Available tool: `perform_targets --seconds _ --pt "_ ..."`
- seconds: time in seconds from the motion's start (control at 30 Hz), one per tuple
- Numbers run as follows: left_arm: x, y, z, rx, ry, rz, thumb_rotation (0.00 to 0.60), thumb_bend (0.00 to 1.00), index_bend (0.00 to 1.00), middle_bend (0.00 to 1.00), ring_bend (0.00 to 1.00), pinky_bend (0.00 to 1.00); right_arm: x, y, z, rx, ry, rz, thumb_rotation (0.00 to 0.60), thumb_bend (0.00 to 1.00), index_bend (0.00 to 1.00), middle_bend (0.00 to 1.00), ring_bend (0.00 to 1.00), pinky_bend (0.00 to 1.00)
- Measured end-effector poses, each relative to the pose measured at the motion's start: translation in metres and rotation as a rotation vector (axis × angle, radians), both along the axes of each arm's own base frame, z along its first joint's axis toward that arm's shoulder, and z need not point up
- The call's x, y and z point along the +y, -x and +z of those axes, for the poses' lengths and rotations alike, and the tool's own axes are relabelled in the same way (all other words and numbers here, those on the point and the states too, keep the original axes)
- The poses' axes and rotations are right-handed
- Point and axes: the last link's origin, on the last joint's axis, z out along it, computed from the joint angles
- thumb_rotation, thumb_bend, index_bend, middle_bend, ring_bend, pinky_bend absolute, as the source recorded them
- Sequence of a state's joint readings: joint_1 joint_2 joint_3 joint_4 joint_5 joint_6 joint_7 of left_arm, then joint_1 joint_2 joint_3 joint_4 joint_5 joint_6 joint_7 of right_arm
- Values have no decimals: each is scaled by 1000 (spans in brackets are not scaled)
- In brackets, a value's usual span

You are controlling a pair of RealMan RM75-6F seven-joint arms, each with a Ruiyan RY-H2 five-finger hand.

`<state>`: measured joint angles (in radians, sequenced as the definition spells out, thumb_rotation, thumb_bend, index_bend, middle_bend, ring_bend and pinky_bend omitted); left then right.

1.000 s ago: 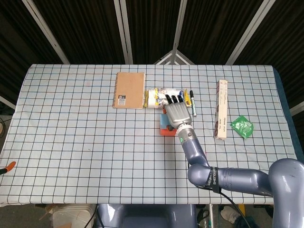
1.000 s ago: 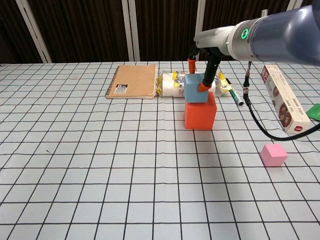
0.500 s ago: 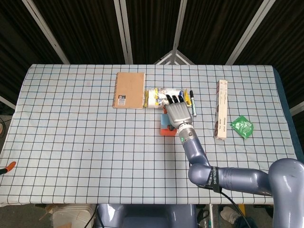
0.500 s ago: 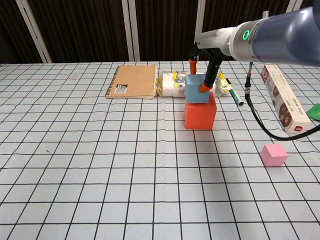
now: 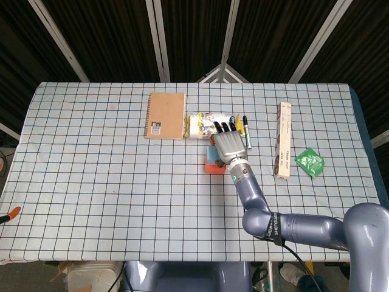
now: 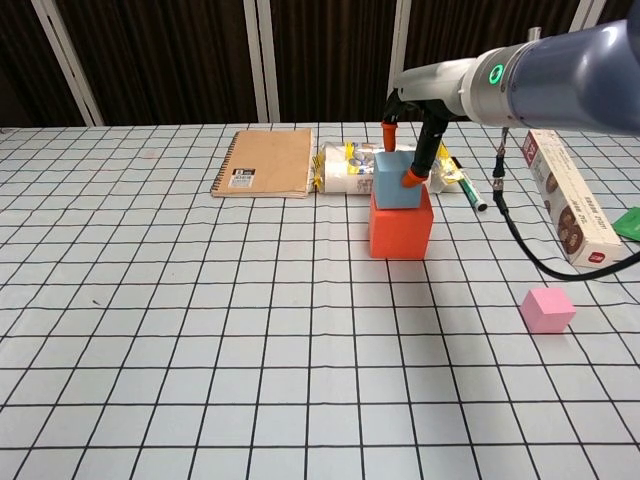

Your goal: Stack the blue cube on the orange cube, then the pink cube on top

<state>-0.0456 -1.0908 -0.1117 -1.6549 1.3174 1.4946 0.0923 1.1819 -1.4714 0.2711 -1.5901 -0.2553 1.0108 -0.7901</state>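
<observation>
- Head view: the right hand [image 5: 228, 146] is seen from above over the stack, its dark fingertips pointing toward the snack packet [image 5: 203, 125]; the blue cube [image 5: 212, 153] is largely hidden beneath it, only an edge showing; the orange cube [image 5: 213, 166] is seen under that; a notebook [image 5: 165, 115] lies to the left, a pen [image 5: 247, 131] and a long box [image 5: 282, 139] to the right, and a green packet [image 5: 309, 162] beyond the box; only a fingertip of the left hand is shown, at the far left edge.
- Chest view: the blue cube [image 6: 399, 180] is seated on the orange cube [image 6: 401, 223]; it is pinched by the right hand's orange-tipped fingers [image 6: 411, 178], one at its right face and one behind its top edge; the pink cube [image 6: 547, 309] rests on the checked tablecloth [image 6: 200, 330], well apart to the right.
</observation>
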Motion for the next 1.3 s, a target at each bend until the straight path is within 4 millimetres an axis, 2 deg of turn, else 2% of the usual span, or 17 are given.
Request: perform_targets --seconds 1.3 --pt "-1 0 0 5 -3 3 600 125 71 0 0 0 1 8 3 -9 -3 -9 600 280 431 0 0 0"
